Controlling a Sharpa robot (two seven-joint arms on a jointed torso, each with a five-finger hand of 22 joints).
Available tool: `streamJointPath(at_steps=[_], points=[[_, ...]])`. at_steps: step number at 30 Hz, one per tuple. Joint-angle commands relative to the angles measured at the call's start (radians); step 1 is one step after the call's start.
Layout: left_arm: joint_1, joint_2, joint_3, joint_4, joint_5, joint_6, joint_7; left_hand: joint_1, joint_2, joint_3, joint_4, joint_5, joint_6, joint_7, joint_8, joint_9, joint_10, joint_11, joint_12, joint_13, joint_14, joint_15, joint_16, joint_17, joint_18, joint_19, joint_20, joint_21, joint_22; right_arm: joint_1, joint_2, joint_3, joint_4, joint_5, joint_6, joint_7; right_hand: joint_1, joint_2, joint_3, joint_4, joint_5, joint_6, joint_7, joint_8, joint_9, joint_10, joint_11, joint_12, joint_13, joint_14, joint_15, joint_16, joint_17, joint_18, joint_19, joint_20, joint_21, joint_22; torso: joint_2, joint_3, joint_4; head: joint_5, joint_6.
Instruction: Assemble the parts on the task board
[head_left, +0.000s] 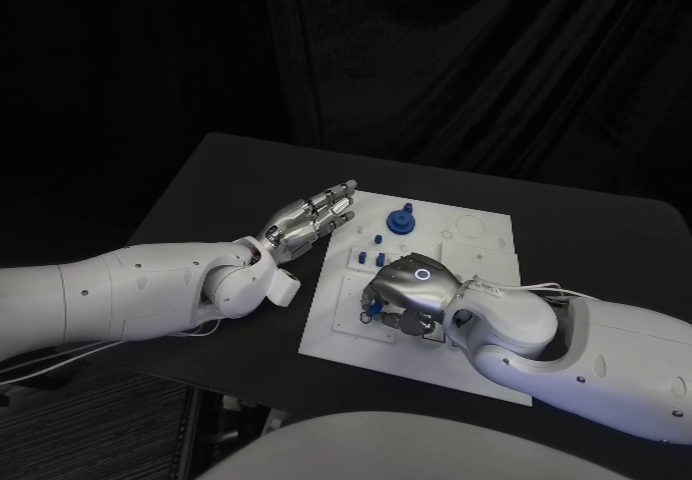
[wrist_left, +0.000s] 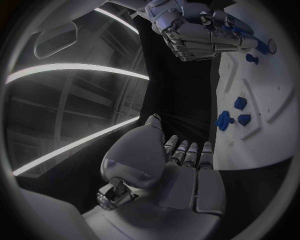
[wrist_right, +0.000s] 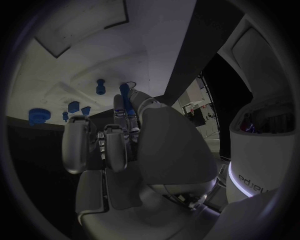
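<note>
far right of task board bare | middle partly blocked: right robot hand | blue parts stand mid-board

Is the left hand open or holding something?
Open. The left hand is raised at the task board's edge, fingers stretched out with nothing between them.

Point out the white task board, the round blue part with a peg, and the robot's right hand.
white task board (head_left: 483, 232): head view, bare far corner.
round blue part with a peg (head_left: 401, 221): head view, its disc.
right hand (head_left: 411, 290): head view, silver back of the hand.
</note>
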Motion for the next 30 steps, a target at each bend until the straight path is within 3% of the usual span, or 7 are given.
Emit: streamJointPath(at_steps=[1, 11, 19, 30], points=[[-0.002, 0.002, 0.001, 0.001, 0.004, 0.015, 0.012, 0.005, 0.007, 0.006, 0.001, 0.005, -0.004, 0.002, 0.002, 0.000, -0.001, 0.010, -0.001, -0.001, 0.003, 0.007, -0.004, -0.002, 0.015, 0.001, 0.010, -0.005, -0.001, -0.008, 0.004, 0.001, -0.002, -0.015, -0.005, 0.018, 0.004, -0.004, 0.002, -0.006, -0.007, 0.005, -0.001, 0.003, 0.116, 0.007, -0.002, -0.005, 0.002, 0.048, -0.009, -0.003, 0.039, -0.006, -0.004, -0.003, -0.004, 0.189, 0.001, 0.0007, -0.0016, 0.004, 0.000], [-0.003, 0.004, 0.001, -0.004, 0.004, 0.017, 0.010, 0.009, 0.007, 0.009, -0.002, 0.008, -0.006, 0.004, 0.001, 0.000, -0.001, 0.012, -0.001, -0.001, 0.003, 0.009, -0.004, -0.002, 0.018, 0.001, 0.015, -0.005, 0.000, -0.015, 0.009, 0.001, -0.005, -0.015, -0.010, 0.024, 0.007, -0.005, 0.003, -0.008, -0.007, 0.004, -0.001, 0.001, 0.116, 0.008, -0.002, -0.006, 0.002, 0.048, -0.010, -0.003, 0.041, -0.006, -0.004, -0.003, -0.003, 0.190, 0.001, 0.0038, 0.0014, 0.000, 0.000], [-0.004, 0.007, 0.001, -0.007, 0.004, 0.021, 0.008, 0.014, 0.007, 0.012, -0.005, 0.012, -0.008, 0.006, 0.001, 0.000, -0.002, 0.013, -0.001, -0.001, 0.003, 0.011, -0.004, -0.002, 0.021, 0.001, 0.019, -0.004, 0.000, -0.015, 0.013, 0.001, -0.006, -0.015, -0.005, 0.024, 0.007, -0.005, 0.004, -0.008, -0.008, 0.003, -0.001, -0.001, 0.117, 0.010, -0.002, -0.007, 0.003, 0.048, -0.010, -0.003, 0.041, -0.006, -0.004, -0.004, -0.004, 0.190, -0.002, 0.0014, -0.0024, 0.005, 0.000], [-0.005, 0.009, 0.001, -0.009, 0.004, 0.028, 0.002, 0.021, 0.006, 0.016, -0.010, 0.015, -0.006, 0.011, 0.002, 0.001, -0.002, 0.016, 0.000, -0.001, 0.003, 0.021, -0.004, -0.002, 0.023, 0.002, 0.030, -0.004, 0.000, -0.021, 0.031, 0.001, -0.027, -0.015, 0.018, 0.017, 0.003, -0.008, 0.007, -0.006, -0.015, -0.013, 0.004, -0.016, 0.114, 0.005, 0.003, -0.018, 0.003, 0.044, -0.007, -0.008, 0.029, -0.004, -0.009, -0.003, -0.014, 0.186, -0.001, 0.0019, -0.0005, 0.001, 0.000]])
